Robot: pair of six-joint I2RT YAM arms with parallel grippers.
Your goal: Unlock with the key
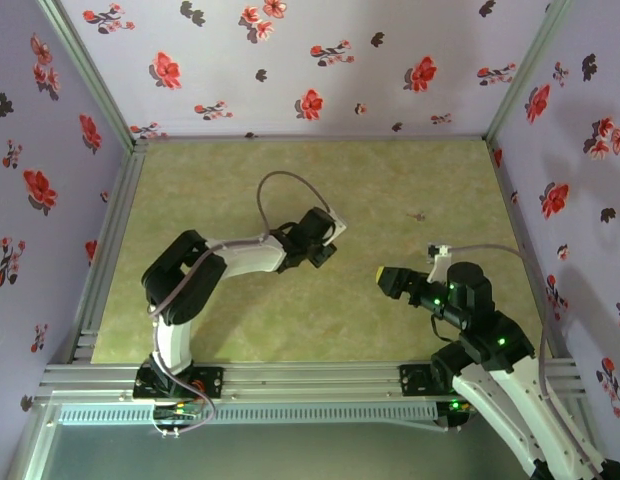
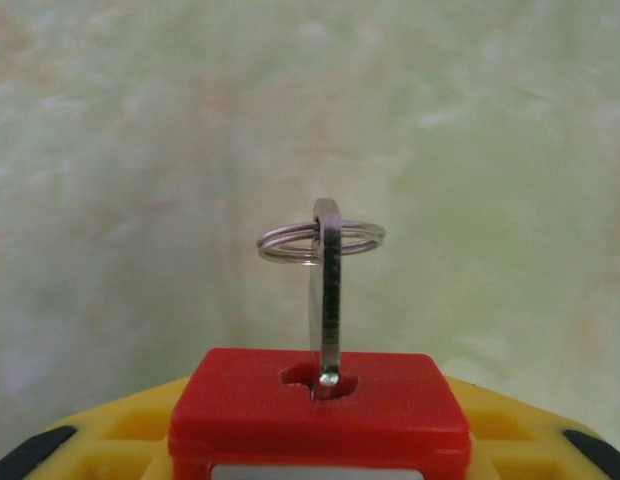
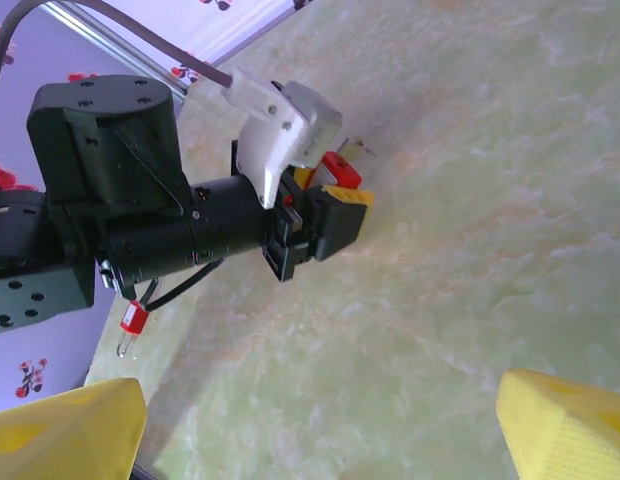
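Red padlock (image 2: 315, 410) right up against the left wrist lens, its lower body cut off by the bottom edge, with yellow fingers (image 2: 110, 440) pressing in from either side. The left jaws are closed on it. And there's the key (image 2: 330, 290), standing upright with its tip down in the slot on the padlock's top face. We see it edge-on as a thin grey strip, so the shape of the blade is hard to read. A key ring (image 2: 320, 240) is threaded through its head, lying roughly level.

Over to the right wrist view: the left gripper (image 3: 330, 205) reaches in from the left with that red body pinched at its tip. The key is barely a glint beyond it, partly masked by the white camera mount. The right gripper (image 3: 315, 430) has its jaws spread wide, one yellow tip in each bottom corner, nothing between them.

Under the left arm sits a second padlock (image 3: 131, 322), small and red with a thin shackle. Whether it lies flat on the bench (image 1: 240, 330) I can't tell.

From above, both grippers hover mid-bench, near each other but apart, the padlock and key hidden beneath the left wrist. A dark speck (image 1: 417, 215) lies further back, too small to identify
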